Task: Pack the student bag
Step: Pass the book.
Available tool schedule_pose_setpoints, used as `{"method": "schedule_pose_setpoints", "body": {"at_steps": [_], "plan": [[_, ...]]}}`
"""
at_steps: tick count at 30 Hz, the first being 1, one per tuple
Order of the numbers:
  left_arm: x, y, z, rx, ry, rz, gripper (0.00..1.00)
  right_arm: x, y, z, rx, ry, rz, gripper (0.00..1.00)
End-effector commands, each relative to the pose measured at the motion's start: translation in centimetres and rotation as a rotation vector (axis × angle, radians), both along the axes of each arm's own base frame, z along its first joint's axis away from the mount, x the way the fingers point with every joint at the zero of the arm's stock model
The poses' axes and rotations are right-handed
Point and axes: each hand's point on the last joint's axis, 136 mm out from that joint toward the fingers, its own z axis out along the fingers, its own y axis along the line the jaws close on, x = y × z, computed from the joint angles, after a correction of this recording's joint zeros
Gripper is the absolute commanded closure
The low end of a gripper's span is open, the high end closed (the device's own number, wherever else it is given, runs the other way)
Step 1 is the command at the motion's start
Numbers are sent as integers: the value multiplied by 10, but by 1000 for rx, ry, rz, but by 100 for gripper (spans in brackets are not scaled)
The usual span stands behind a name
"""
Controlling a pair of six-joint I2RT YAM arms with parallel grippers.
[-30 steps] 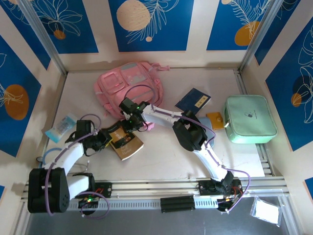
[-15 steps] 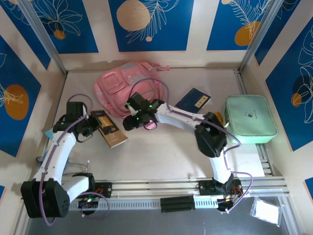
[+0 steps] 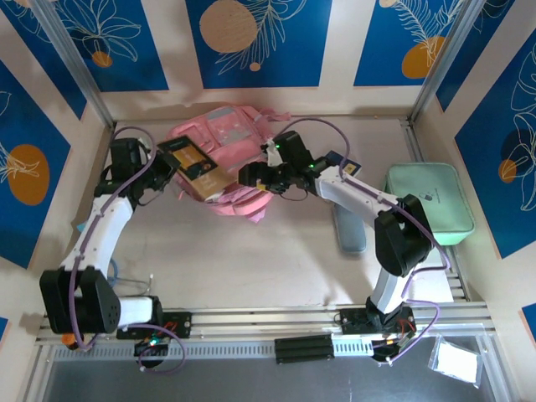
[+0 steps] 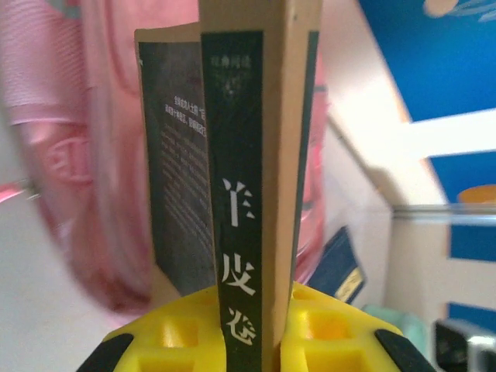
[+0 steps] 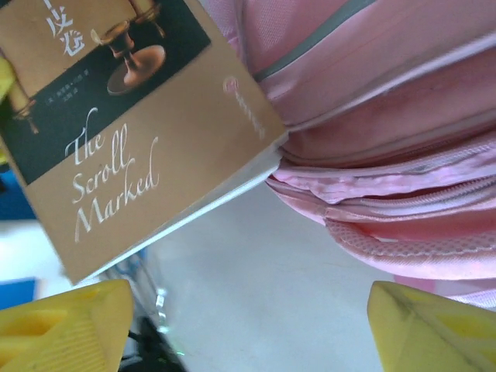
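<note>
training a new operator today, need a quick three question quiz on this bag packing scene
1. True or false: the left jaws are shut on the brown book.
2. In the top view, which thing does the book overlap? A) the mint-green case B) the pink student bag C) the blue notebook
3. How do the right jaws stand beside the bag?
Key: 1 true; 2 B; 3 open, with nothing between them.

Pale tabletop inside cream walls with blue leaf-and-circle panels, aluminium rail along the near edge.
</note>
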Motion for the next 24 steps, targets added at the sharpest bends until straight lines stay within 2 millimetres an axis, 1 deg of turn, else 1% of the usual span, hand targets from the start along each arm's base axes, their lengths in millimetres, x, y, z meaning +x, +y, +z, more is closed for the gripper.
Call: {"method": "schedule_pose_setpoints", "body": {"at_steps": [1,6,10,13,15,18,19,22,23,24], "plan": [[39,-31,81,-186,-252,-32,100,1,1,38,208,75,-32,17],[70,-66,101,-262,-314,-63,100,18,-19,43,346,175,-148,14],[93,-88,124,-304,-367,-80,100,30,-38,53,437,175,-235,11],[104,-103,119,-301,-353,-82,100,34,-52,64,484,134,-284,10],[110,-112,106,-307,-332,-89,100,35,-59,67,491,115,-306,10],[117,-124,75,-322,-277,-91,100,33,-63,64,479,110,-317,10],[119,-126,60,-318,-254,-89,100,34,-64,61,474,116,-322,10],[120,-125,18,-283,-181,-71,100,34,-64,49,460,145,-334,10],[117,-121,1,-266,-146,-52,100,35,-65,45,457,150,-340,10],[113,-118,-11,-254,-123,-41,100,35,-66,39,451,157,-351,10]]}}
